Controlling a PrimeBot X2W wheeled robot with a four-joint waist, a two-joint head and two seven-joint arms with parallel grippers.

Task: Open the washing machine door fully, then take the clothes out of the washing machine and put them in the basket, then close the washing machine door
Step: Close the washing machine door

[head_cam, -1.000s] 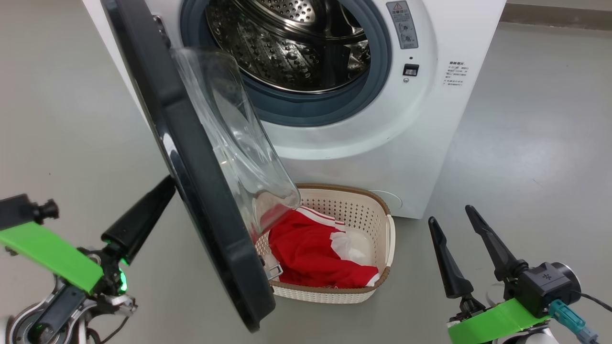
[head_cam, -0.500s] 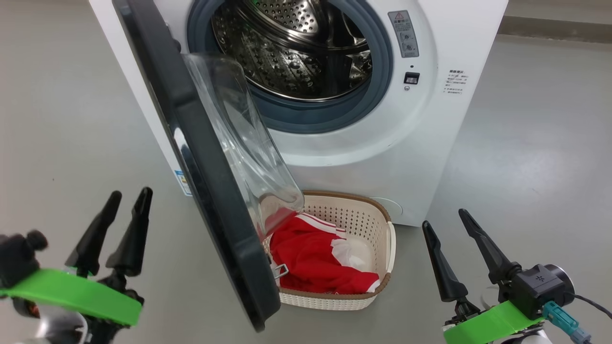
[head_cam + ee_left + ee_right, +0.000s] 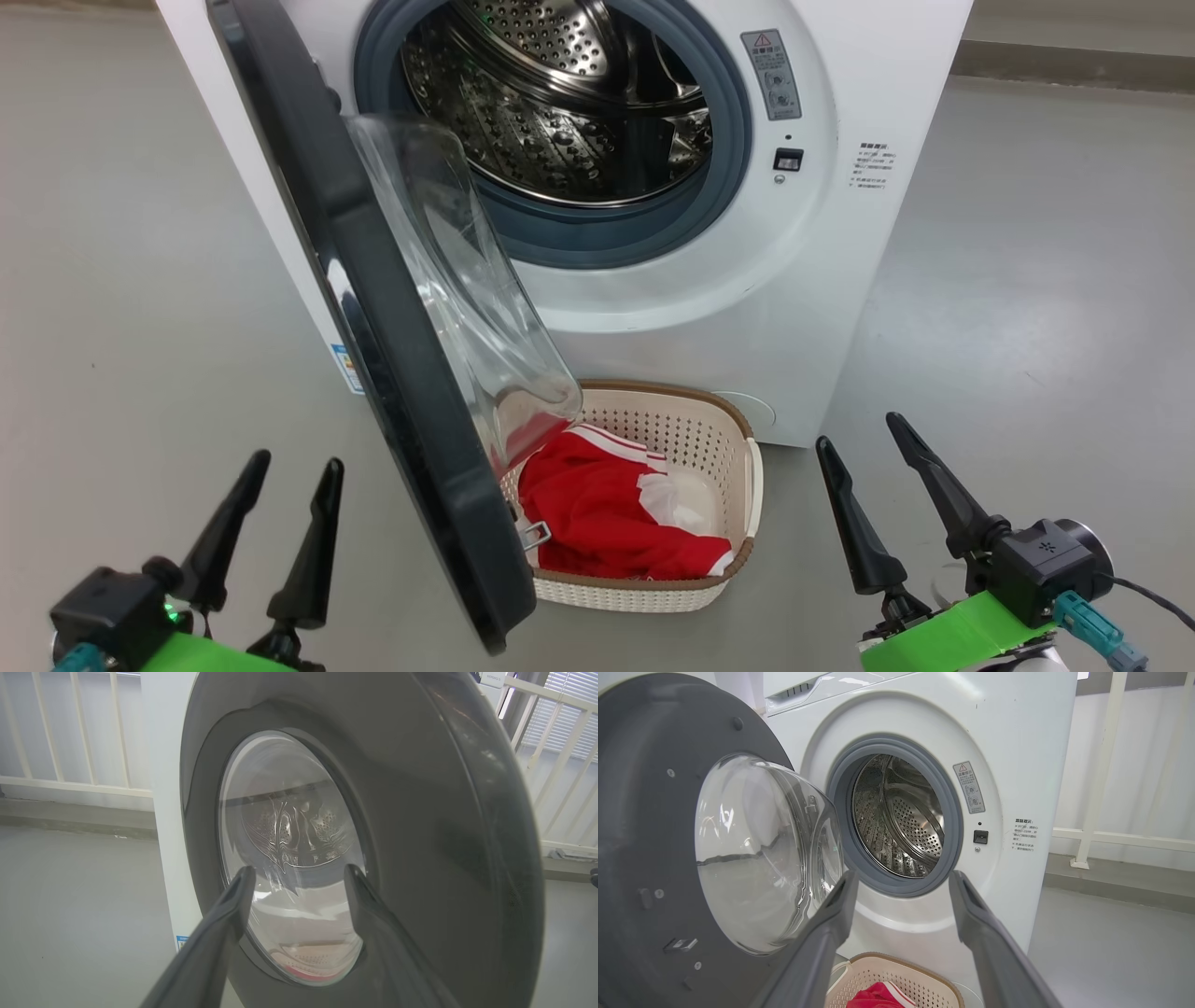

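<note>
Washer door part open, red clothes in basket, both grippers empty.
The washing machine (image 3: 840, 280) stood on a grey floor (image 3: 1027, 280) with its steel drum (image 3: 560, 121) exposed. The washing machine door (image 3: 373, 308) hung partway open on the left, its glass bowl overhanging the left end of the basket (image 3: 653, 411). The basket sat just in front of the machine's base, and the clothes (image 3: 597, 513) lay bunched inside it. The left gripper (image 3: 298, 458) sat low, facing the door's outer side and clear of it, fingers apart. The right gripper (image 3: 859, 429) sat right of the basket, fingers apart too.
</note>
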